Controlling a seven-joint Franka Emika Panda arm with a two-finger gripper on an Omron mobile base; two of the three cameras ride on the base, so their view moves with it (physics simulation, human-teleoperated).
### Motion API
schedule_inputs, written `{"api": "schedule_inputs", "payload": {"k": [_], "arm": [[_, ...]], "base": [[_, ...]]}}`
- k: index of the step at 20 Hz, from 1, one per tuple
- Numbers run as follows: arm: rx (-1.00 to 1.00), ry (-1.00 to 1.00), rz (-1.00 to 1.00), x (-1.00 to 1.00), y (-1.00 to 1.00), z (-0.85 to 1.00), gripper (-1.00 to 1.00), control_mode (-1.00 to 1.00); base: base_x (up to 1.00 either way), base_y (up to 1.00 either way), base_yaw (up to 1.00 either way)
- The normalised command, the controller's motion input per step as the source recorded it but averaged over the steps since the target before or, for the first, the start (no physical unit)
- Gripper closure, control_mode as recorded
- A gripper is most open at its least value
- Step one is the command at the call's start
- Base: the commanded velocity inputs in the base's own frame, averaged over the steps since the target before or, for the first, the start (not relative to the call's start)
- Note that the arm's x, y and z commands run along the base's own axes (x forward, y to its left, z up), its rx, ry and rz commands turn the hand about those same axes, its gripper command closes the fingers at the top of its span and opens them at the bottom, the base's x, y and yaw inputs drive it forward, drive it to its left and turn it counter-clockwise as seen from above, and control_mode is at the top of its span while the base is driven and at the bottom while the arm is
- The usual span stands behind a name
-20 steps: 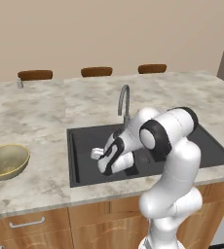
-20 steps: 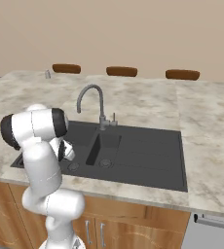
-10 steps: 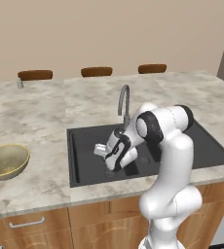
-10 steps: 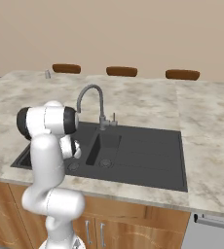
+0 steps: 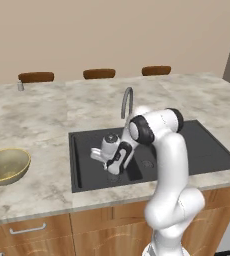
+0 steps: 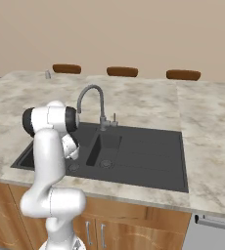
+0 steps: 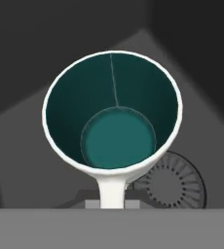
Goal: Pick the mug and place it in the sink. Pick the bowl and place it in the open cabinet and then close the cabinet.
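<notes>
The pincer (image 5: pixel 112 168), clamped on the mug (image 7: pixel 112 119), shows its own fingertips.

one mug (image 7: pixel 113 121), one bowl (image 5: pixel 6 165), three chairs (image 5: pixel 99 73)

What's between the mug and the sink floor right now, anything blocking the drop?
Nothing visible. The gripper holds the mug by its handle low inside the sink's left basin; in the hand view, bare basin floor and the drain lie below it.
</notes>
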Motion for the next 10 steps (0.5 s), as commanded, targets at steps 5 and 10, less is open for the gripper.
{"api": "schedule_inputs", "payload": {"k": [5,10], "arm": [[0.02,0.00,-0.11,0.01,0.01,-0.54,1.00,-1.00],[0.03,0.00,-0.12,0.07,0.06,-0.55,-1.00,-1.00]], "base": [[0.00,0.00,0.00],[0.00,0.00,0.00]]}}
